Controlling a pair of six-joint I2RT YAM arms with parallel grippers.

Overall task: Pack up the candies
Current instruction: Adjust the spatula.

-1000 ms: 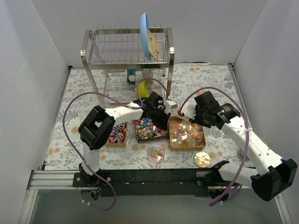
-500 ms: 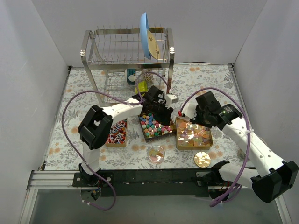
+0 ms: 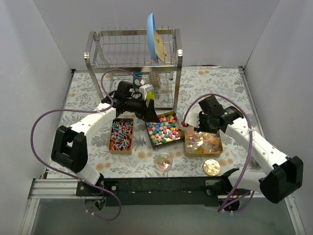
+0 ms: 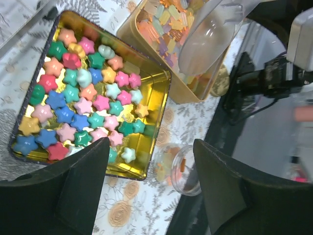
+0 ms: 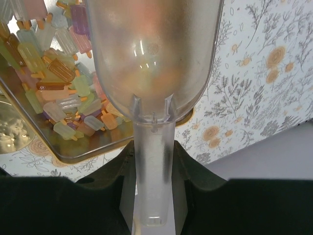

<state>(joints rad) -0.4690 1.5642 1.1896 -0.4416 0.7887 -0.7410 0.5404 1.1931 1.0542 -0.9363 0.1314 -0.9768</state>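
Candies (image 3: 164, 128) fill 3 tins (image 3: 120, 152) between my arms, top view. Left wrist: my left gripper (image 4: 149, 152) is spread wide, empty, above star sweets (image 4: 93, 105). Right wrist: right gripper (image 5: 152, 166) clamps a clear scoop (image 5: 152, 58) over lolly-shaped sweets (image 5: 58, 73).

A fixed camera high at 6 o'clock looks down across the whole table (image 3: 220, 83), while both wrist cameras peer down from close, sharing the tin (image 5: 88, 149) of lolly-shaped candies (image 5: 58, 73) at 4 o'clock.
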